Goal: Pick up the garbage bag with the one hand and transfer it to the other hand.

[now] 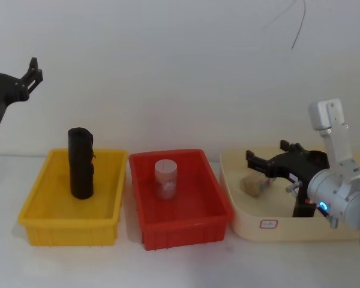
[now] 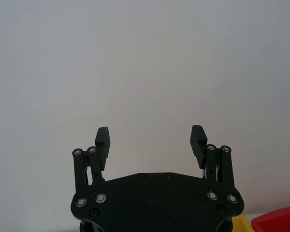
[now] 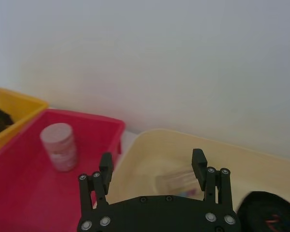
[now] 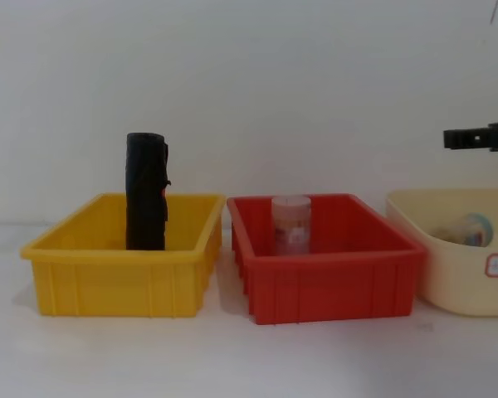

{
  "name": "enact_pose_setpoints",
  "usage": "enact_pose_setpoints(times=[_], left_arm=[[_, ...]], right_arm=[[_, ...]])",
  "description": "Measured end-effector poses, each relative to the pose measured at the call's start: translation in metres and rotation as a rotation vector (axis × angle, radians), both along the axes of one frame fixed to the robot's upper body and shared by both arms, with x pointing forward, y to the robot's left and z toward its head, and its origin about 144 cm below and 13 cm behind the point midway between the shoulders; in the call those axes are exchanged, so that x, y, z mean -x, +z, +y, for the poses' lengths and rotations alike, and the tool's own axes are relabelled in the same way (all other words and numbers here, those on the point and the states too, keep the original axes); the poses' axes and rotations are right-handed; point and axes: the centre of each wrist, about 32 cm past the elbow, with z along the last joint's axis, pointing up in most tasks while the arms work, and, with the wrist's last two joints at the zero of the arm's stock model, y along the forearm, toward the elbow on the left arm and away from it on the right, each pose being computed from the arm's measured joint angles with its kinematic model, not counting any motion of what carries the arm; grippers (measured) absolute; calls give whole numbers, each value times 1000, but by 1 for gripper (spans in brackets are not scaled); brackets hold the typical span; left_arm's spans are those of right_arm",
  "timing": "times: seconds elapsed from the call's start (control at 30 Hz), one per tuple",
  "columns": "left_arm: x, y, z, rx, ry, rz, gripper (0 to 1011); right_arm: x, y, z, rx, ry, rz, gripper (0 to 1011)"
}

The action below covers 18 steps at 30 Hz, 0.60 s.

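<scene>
Hovering wide open and empty, our right gripper (image 1: 265, 161) hangs over the cream tub (image 1: 252, 225); our left gripper (image 1: 31, 73), equally open, is raised high to the left of the yellow bin (image 1: 66, 225) where the garbage bag (image 1: 81, 163) stands.

The foot of the black roll (image 4: 146, 192) in the yellow bin (image 4: 116, 274) is hidden behind the bin's near wall in the chest view. The cream tub (image 4: 456, 274) is cut off by that view's right edge, as is the right gripper (image 4: 475, 137) above it. In the right wrist view a black thing (image 3: 268, 212) in the tub is blurred and cut off, too unclear to name.
</scene>
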Motion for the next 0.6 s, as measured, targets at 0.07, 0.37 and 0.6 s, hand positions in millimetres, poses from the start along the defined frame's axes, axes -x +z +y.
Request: enact_pose_setpoints(times=[0.07, 0.37, 0.6], left_arm=[[0, 0, 0, 0, 0, 0, 1001], [0, 0, 0, 0, 0, 0, 1001], [0, 0, 0, 0, 0, 0, 1001]], right_arm=[[4, 0, 4, 2, 22, -1, 1004], [19, 1, 25, 8, 116, -10, 1004], [33, 3, 44, 9, 192, -18, 1004]])
